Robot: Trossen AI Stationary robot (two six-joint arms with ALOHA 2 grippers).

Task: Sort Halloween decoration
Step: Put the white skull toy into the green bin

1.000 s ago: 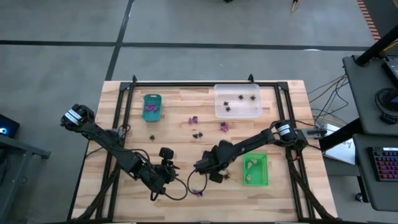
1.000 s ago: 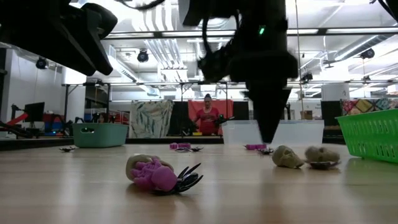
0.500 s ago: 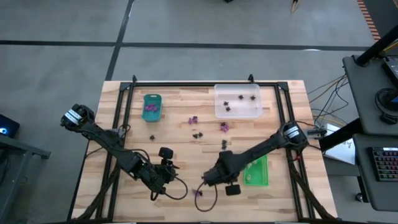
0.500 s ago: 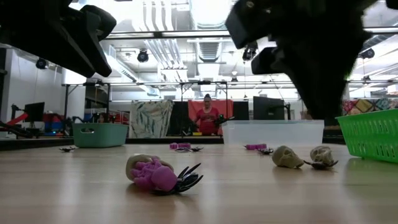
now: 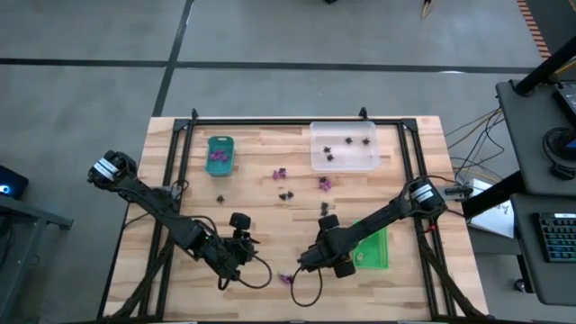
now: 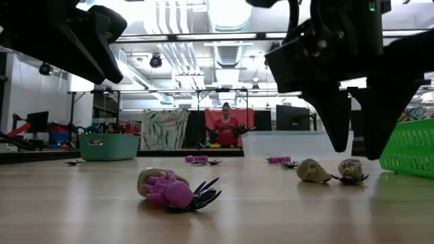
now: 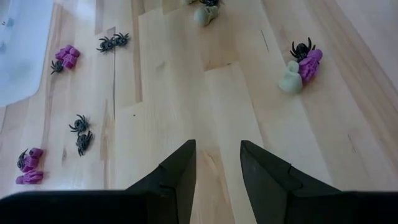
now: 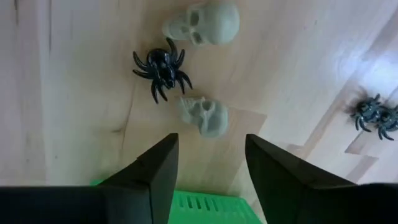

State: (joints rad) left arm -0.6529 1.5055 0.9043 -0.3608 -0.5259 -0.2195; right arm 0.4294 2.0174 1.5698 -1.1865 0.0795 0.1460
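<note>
The Halloween decoration lies scattered on the wooden table. Two pale cream skulls [image 8: 204, 116] [image 8: 202, 23] and a black spider [image 8: 160, 67] lie just ahead of my right gripper [image 8: 211, 140]. It hangs open above the table [image 6: 356, 150], fingers pointing down, touching nothing. A small heap of a purple piece, a cream piece and a black spider [image 6: 173, 190] lies near the front edge [image 5: 288, 279]. My left gripper [image 5: 245, 241] waits open at the near left, fingers apart over bare wood [image 7: 217, 146].
A teal tray [image 5: 220, 153] with purple pieces stands far left, and a clear tray [image 5: 345, 146] with black pieces far right. A green tray [image 5: 373, 247] sits beside my right arm. More loose pieces [image 5: 286, 193] [image 5: 324, 183] lie mid-table. A person stands in the room behind.
My right gripper has moved toward the table's near edge and a little to the right, and its fingers have opened from shut. The two skulls and the spider beside it lie where they were. My left arm has kept still.
</note>
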